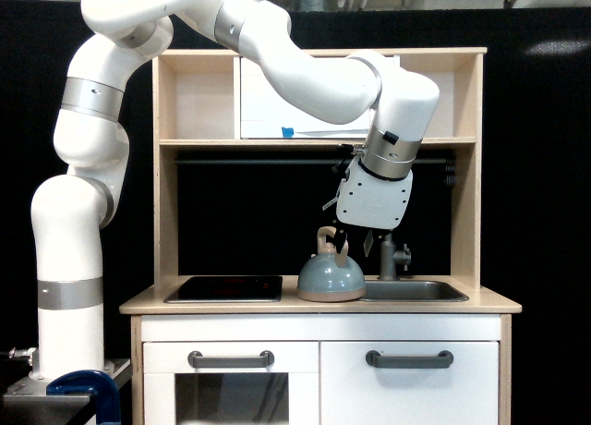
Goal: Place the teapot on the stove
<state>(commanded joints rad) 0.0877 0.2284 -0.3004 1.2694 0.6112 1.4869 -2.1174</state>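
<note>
**Gripper Positioned at the Teapot Handle; Teapot Sitting Off the Stove**

The white arm (277,60) is reaching in from the exterior view's left, arching across the upper shelf (319,141) of the wooden play kitchen and angling its wrist downward. The gripper (343,243) is hanging at the end of a white housing, with dark fingers (340,236) pointing down.

Directly below the gripper, the teapot (331,277) is standing upright on the light wooden counter (319,305). The fingers are overlapping the upper right part of the tan arched handle (327,239), at the exterior view's right side of the arch. How far the jaws are standing apart cannot be told from this view, nor whether they are pressing on the handle or only sitting beside it.

The teapot is resting with its tan base rim on the counter, just at the near-left edge of the grey sink basin (411,291), which is lying below the gripper and toward the exterior view's right. The dark faucet (391,256) is standing just beside the gripper on that same side, partly hidden behind the white housing.

The stove (224,288) is lying lower than the gripper and toward the exterior view's left, set flush in the counter. A bare strip of counter is separating it from the teapot; the two are not touching. Faint red markings are showing on its glossy black surface.

Below the counter, two white cabinet fronts are carrying grey handles (231,358).
</note>
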